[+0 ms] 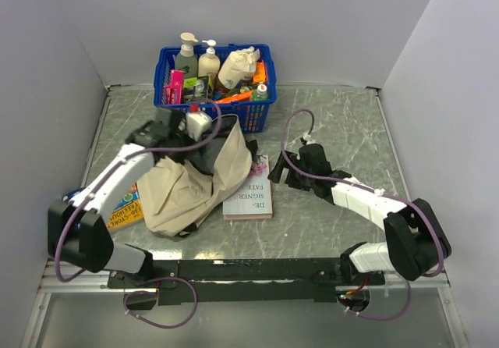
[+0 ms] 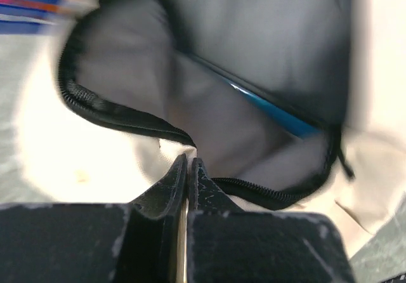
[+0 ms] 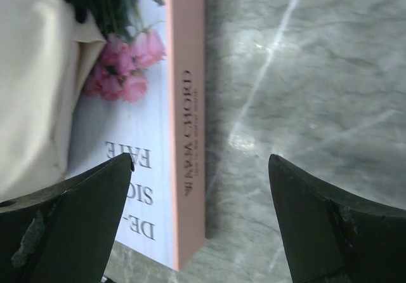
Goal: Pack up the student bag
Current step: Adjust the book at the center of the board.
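The left gripper (image 2: 187, 169) was clenched on the zipper rim of the one bag (image 1: 187, 180), which slumped on the worktop (image 1: 335, 122) left of centre. It looked soft and floppy, best held at that rim. The right gripper (image 3: 200, 162) hung released over one pink book (image 3: 184, 105) tucked under the bag's edge; one basket (image 1: 168, 59) stood behind

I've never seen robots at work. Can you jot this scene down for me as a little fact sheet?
bag: beige, slumped on the table, zip open, dark lining showing
inside bag: a blue-edged item, unclear what
book: pink spine, roses on cover, lying flat, one edge under the bag
left gripper: shut on the bag's rim by the zip
right gripper: open, over the book's spine
basket: blue, at the far edge, full of bottles and packets
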{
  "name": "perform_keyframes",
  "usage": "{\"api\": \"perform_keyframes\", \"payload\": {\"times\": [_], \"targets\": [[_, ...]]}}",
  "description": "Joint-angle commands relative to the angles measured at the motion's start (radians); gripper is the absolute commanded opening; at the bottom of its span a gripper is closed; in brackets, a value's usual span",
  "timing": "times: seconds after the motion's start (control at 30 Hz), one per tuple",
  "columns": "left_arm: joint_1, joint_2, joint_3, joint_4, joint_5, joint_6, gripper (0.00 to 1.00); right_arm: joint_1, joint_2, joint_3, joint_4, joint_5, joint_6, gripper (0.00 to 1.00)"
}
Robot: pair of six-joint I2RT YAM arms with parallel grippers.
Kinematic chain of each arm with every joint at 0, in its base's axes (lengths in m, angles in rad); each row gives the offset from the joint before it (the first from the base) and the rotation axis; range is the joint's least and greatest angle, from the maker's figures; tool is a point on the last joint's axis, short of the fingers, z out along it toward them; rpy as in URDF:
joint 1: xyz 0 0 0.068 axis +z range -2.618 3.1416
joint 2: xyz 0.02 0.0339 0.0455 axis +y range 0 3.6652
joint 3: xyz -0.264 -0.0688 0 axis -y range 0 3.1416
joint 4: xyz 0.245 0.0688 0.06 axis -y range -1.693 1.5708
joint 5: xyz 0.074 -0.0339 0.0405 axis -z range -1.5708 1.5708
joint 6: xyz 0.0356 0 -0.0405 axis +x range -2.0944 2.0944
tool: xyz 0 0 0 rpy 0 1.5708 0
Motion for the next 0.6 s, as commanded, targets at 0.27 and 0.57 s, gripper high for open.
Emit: {"api": "perform_keyframes", "payload": {"times": [0.27,0.57], "targets": [[-0.283,0.303,-0.068,0.197,0.117,-0.066,0.01,0.091,0.106,0.100,0.091,0.060,0.053,0.93],[-0.468,0.538,0.076,0.209,0.275,-0.047,0.01,0.093,-0.114,0.008,-0.123,0.258,0.023,0.93]]}}
